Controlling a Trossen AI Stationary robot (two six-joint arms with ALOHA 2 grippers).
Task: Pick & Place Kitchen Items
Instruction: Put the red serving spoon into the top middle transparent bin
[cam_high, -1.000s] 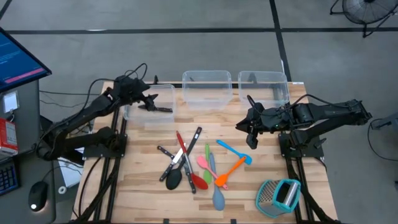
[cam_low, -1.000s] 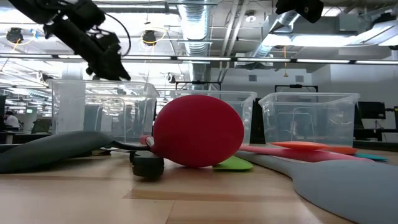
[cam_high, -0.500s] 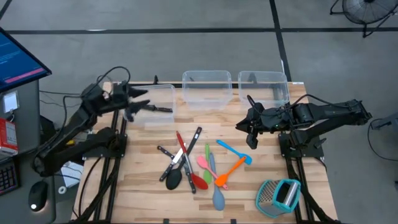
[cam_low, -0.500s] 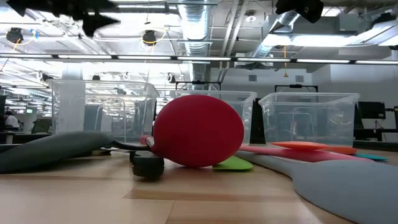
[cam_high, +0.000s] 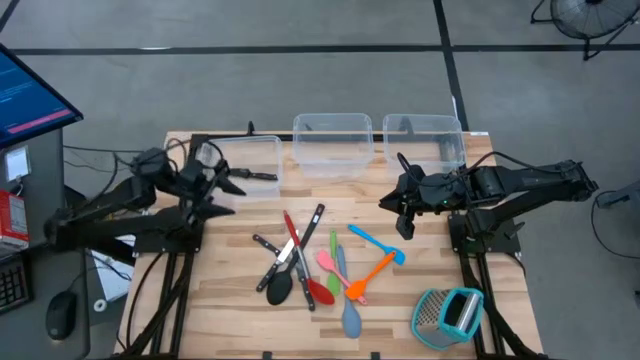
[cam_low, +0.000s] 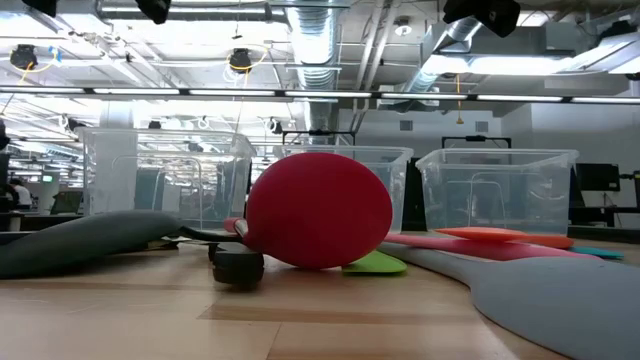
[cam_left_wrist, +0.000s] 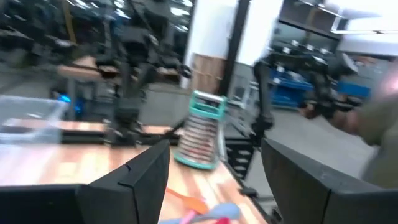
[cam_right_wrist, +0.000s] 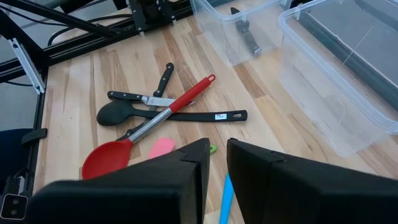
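Left gripper (cam_high: 222, 190), fingers spread and empty, is at the frame's left-centre beside the clear plastic bin (cam_high: 262, 187) holding a black-handled steel knife (cam_high: 256, 175); right gripper (cam_high: 402, 214) hovers right-centre, fingers nearly closed, empty

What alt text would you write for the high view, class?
Utensils lie piled mid-table: a red spoon, black spoon and knives. Three clear bins line the far edge. The left gripper hangs open; the right gripper waits opposite.
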